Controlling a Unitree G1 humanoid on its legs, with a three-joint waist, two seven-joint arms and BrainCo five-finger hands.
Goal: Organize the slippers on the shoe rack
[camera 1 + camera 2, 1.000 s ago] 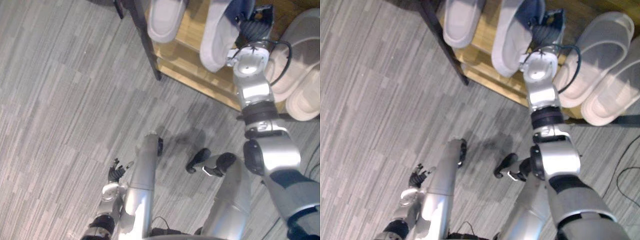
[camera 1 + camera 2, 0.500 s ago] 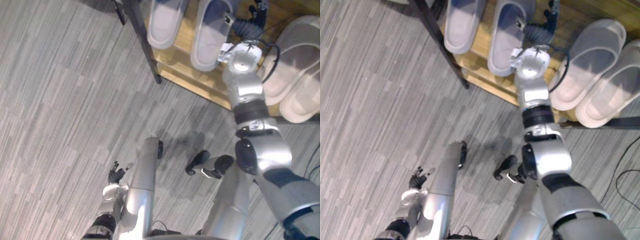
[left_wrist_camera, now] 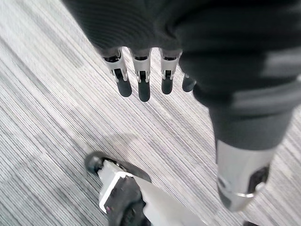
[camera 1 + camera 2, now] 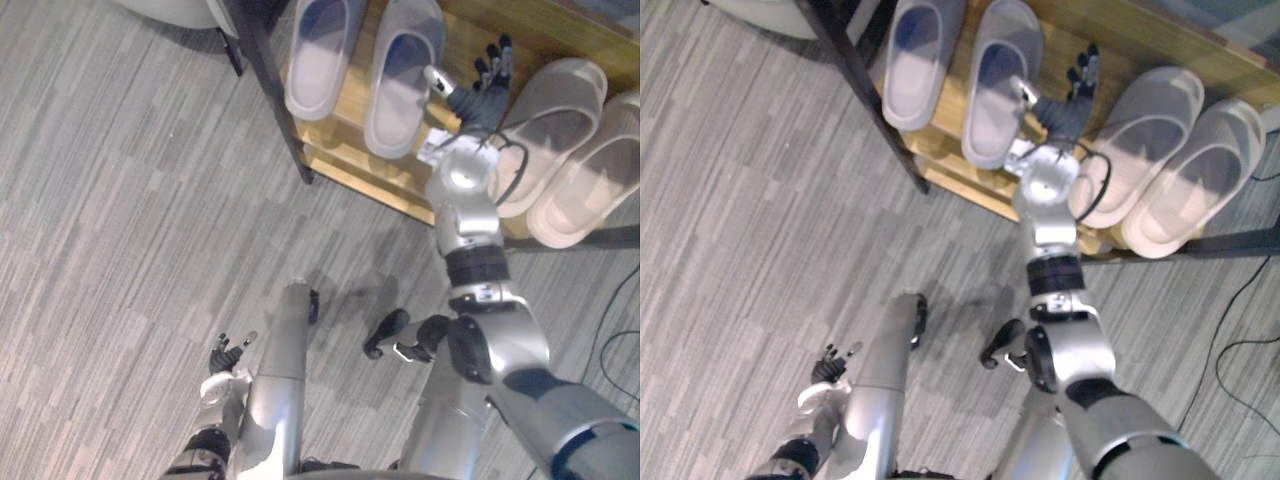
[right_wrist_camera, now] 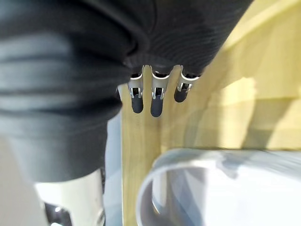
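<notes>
Two grey slippers [image 4: 318,55] [image 4: 403,75] lie flat, side by side, on the wooden shelf [image 4: 360,165] of the shoe rack. To their right, two beige slippers [image 4: 545,125] [image 4: 590,175] rest on the same shelf. My right hand [image 4: 480,92] hovers open over the shelf between the two pairs, fingers straight, its thumb close beside the second grey slipper. In the right wrist view its fingers [image 5: 156,99] point along the bare wood, with a grey slipper's rim [image 5: 188,162] beneath. My left hand [image 4: 222,357] hangs open low over the carpet, fingers [image 3: 143,84] straight and holding nothing.
The rack's black frame leg [image 4: 268,95] stands on the grey carpet at the shelf's left end. A pale rounded object [image 4: 175,10] sits on the floor behind that leg. Open carpet [image 4: 120,220] spreads left of the rack.
My right hand has set the second grey slipper flat beside the first, let go, opened and lifted a little. The camera has shifted, showing more of the rack.
</notes>
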